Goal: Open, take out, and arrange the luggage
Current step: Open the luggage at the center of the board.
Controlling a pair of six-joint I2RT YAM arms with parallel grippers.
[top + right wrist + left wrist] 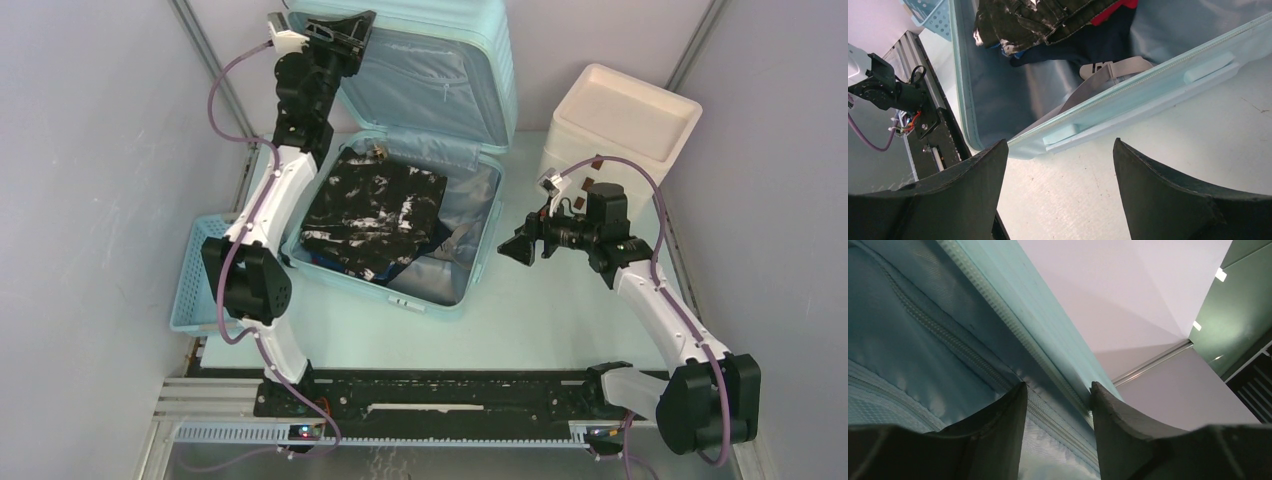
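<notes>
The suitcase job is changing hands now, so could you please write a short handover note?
Left claw: open, on the raised lid's inner side, against its rim.
Right claw: open, empty, hovering over the table beside the suitcase.
Suitcase: lies open on the table, lid standing up; folded clothes inside, black-and-white piece on top.
Done: opened.
Left to do: take the clothes out and arrange them.

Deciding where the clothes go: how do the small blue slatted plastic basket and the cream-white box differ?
The blue slatted plastic basket lies left of the mint-blue hard-shell suitcase; the cream-white box stands right. The basket is low with perforated walls; the box taller, solid-walled. Both are open-topped.
</notes>
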